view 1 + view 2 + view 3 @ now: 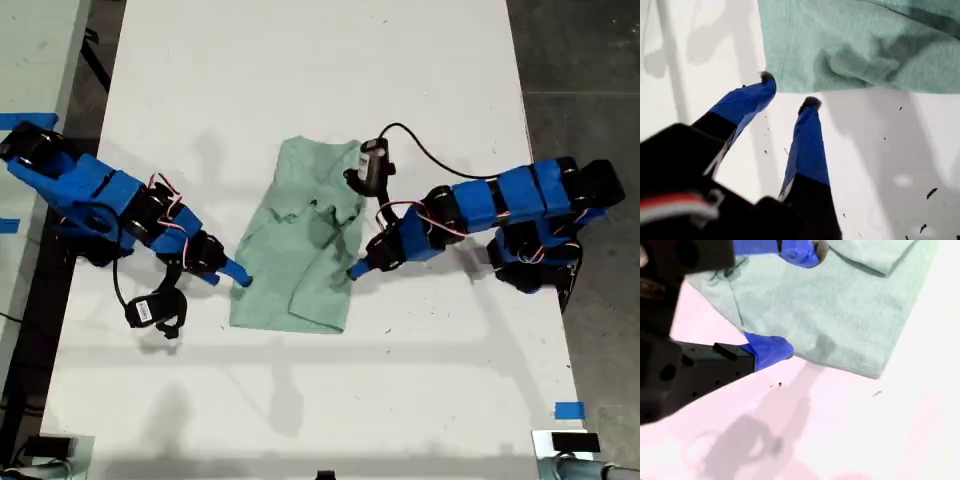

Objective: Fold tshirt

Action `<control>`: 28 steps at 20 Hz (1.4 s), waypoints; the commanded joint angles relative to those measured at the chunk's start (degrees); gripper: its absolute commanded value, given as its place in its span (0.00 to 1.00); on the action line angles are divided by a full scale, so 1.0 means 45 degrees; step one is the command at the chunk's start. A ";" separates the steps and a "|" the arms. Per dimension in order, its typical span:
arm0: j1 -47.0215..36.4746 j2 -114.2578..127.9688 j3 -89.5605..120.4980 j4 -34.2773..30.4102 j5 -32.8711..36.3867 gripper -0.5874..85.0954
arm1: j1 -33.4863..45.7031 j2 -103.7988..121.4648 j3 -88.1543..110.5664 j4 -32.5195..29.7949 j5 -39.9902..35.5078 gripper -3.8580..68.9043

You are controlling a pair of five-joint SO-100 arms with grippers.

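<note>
Blue fingers [807, 135] of my first gripper [787, 90] stood apart, a clear gap of white table [880, 165] between them, their dark, worn tips just reaching the near edge of the tshirt [865, 45] and holding nothing. Beyond the tips the pale mint cloth lay rumpled, with a soft fold and a shadowed crease, and its edge turned away at a corner beside one fingertip. Small dark specks dotted the table around the fingers. My second gripper [799, 300] was spread wide: one blue finger [770, 347] sat at the hem of the tshirt [855, 315] down at table [840, 430] level, the other hung over the cloth, so the edge of the shirt lay between them, not pinched. A folded-over layer showed past the upper finger, and a corner of the shirt lay flat nearby. In the exterior view the tshirt [300, 240] lay in the middle of the long white table [300, 60], partly folded and wrinkled, narrower at the far end. My first gripper [240, 278] met its edge on the exterior view's left, and my second gripper [355, 270] met its edge on the exterior view's right. Each blue arm carried a black camera [370, 165] on a dark cable [430, 150]; any marking on the cameras was too small to read. A strip of blue tape [568, 410] sat near the table's corner at the exterior view's lower right.
</note>
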 commanded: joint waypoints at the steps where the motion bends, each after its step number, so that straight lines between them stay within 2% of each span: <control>1: 0.0762 -0.1074 -0.1758 0.0898 -0.0840 0.30 | 0.0137 0.1309 -0.0117 -0.0039 0.0039 0.24; 4: 0.1074 -0.2129 -0.2793 0.1250 -0.0840 0.30 | 0.0059 0.1348 -0.0098 -0.0059 0.0020 0.24; 10: 0.1309 -0.4414 -0.3633 0.1055 -0.0586 0.31 | -0.0078 0.1523 0.0176 -0.0195 0.0137 0.24; 17: 0.1152 -0.6738 -0.3926 -0.0488 -0.0664 0.31 | -0.0117 0.1895 0.0664 -0.0410 0.0195 0.24; 19: 0.0977 -0.7109 -0.3945 -0.0859 -0.0625 0.26 | -0.0137 0.2109 0.0898 -0.0488 0.0234 0.24; 21: 0.0840 -0.7148 -0.3945 -0.0977 -0.0723 0.06 | -0.0137 0.2324 0.1230 -0.0586 0.0312 0.24; 22: 0.0801 -0.7090 -0.3965 -0.0977 -0.0723 0.02 | -0.0137 0.2461 0.1445 -0.0684 0.0352 0.24; 25: 0.0840 -0.6777 -0.3965 -0.0684 -0.0859 0.01 | -0.0137 0.2852 0.2012 -0.0996 0.0430 0.24; 28: 0.0898 -0.6055 -0.3965 0.0410 -0.1250 0.01 | -0.0137 0.3066 0.2324 -0.1113 0.0488 0.24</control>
